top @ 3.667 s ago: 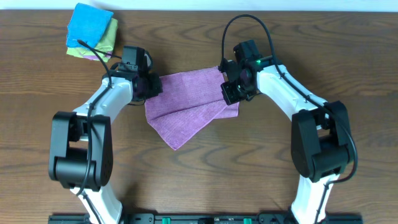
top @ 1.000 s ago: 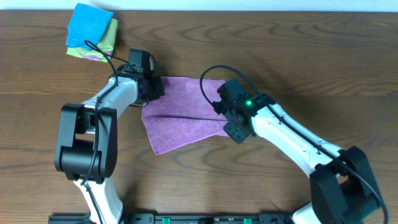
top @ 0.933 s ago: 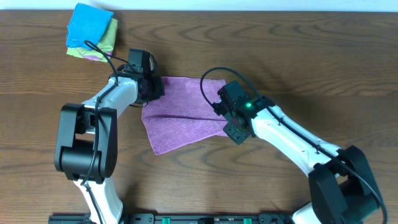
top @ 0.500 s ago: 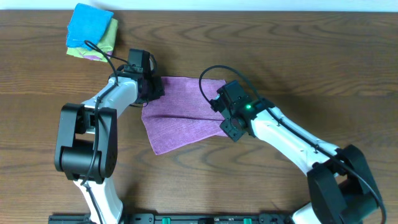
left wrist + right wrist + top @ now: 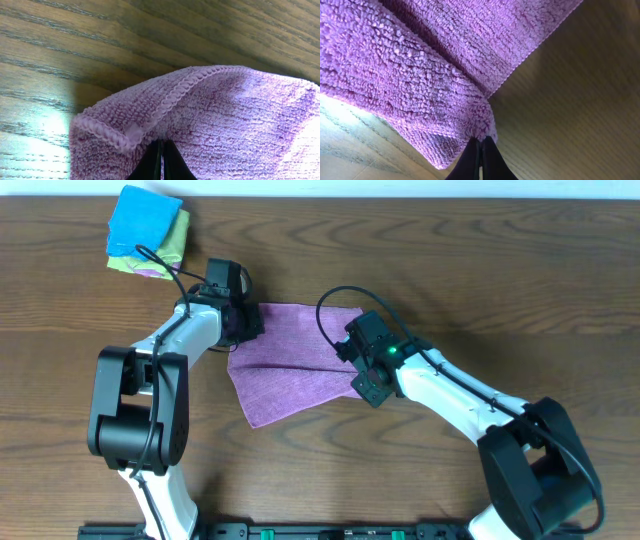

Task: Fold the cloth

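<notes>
A purple cloth (image 5: 290, 365) lies partly folded on the wooden table between my two arms. My left gripper (image 5: 243, 322) is shut on the cloth's upper left corner; in the left wrist view the black fingertips (image 5: 161, 161) pinch the hemmed edge of the cloth (image 5: 210, 120). My right gripper (image 5: 362, 377) is shut on the cloth's right edge, lifted and carried over the cloth's right part. In the right wrist view the fingertips (image 5: 480, 157) pinch a fold of the cloth (image 5: 420, 75) above the table.
A stack of folded cloths, blue (image 5: 143, 220) on top of green and purple ones, lies at the far left corner. The table's far edge runs along the top of the overhead view.
My right gripper has carried the cloth's right edge down over the cloth, still moving slowly in the last second. My left gripper has held its corner in place.
</notes>
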`<state>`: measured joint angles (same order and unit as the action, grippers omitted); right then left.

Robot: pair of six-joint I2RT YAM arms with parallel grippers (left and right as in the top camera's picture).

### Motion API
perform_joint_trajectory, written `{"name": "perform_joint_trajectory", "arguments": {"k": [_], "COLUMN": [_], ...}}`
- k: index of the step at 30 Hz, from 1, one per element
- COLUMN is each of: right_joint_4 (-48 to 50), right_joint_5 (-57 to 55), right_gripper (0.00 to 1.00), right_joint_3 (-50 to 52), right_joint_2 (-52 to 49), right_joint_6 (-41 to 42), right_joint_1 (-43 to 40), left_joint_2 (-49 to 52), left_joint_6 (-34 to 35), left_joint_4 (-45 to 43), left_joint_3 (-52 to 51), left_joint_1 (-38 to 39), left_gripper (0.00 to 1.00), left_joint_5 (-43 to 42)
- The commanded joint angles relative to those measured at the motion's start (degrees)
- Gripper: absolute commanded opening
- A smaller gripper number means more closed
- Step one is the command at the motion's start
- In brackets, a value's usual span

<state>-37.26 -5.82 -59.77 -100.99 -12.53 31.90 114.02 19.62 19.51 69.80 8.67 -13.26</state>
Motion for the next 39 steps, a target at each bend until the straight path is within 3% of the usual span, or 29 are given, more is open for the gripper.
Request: {"name": "perform_joint_trajectory", "arguments": {"k": [1,10,22,23,24,25,29,33,34,35,36,39], "right_joint_4": [-1.18,-14.95,-26.73,-26.91,-26.88,-26.77,-24.87,-20.13,-17.70,-15.47,-13.11,-6.62], "right_joint_5": [0.28,11.52,21.24,21.27,21.29,21.24,19.80,17.55,17.11,16.83,16.68,16.11], "right_gripper": [0.01,0.01,0.02,0.15,0.49,0.67,0.78,0.66,0.53,0.26,0.06,0.01], "right_joint_3": [-0.13,-8.98,-9.55,-9.55,-9.55,-9.55,-9.55,-9.55,-9.55,-9.55,-9.55,-9.55], "right_joint_2": [-0.15,3.87,6.71,6.71,6.71,6.71,6.71,6.71,6.69,6.62,6.36,4.33], "right_joint_6": [1.73,6.69,6.69,6.71,6.73,6.75,6.75,6.78,6.97,6.97,6.97,6.93], "right_joint_1": [0.35,3.50,13.05,13.18,13.18,13.18,12.59,11.50,11.10,10.73,10.36,8.96], "left_joint_2": [1.92,1.92,1.92,1.92,1.92,1.92,1.92,1.92,1.92,1.92,1.92,1.92], "left_joint_6": [-0.35,-0.11,-0.11,-0.11,-0.11,-0.11,-0.22,-0.37,-0.37,-0.37,-0.37,-0.37], "left_joint_4": [0.83,0.79,0.79,0.81,0.83,0.83,1.20,1.75,1.90,2.10,2.32,3.13], "left_joint_3": [0.44,0.44,0.44,0.44,0.44,0.44,0.44,0.44,0.44,0.44,0.44,0.44], "left_joint_1": [-0.63,-2.08,-2.34,-2.34,-2.34,-2.34,-2.34,-2.34,-2.34,-2.34,-2.34,-2.34], "left_gripper": [0.06,0.06,0.06,0.06,0.06,0.06,0.06,0.06,0.06,0.06,0.06,0.06], "left_joint_5": [1.88,3.34,3.34,3.34,3.32,3.32,3.34,3.34,3.34,3.32,3.32,3.32]}}
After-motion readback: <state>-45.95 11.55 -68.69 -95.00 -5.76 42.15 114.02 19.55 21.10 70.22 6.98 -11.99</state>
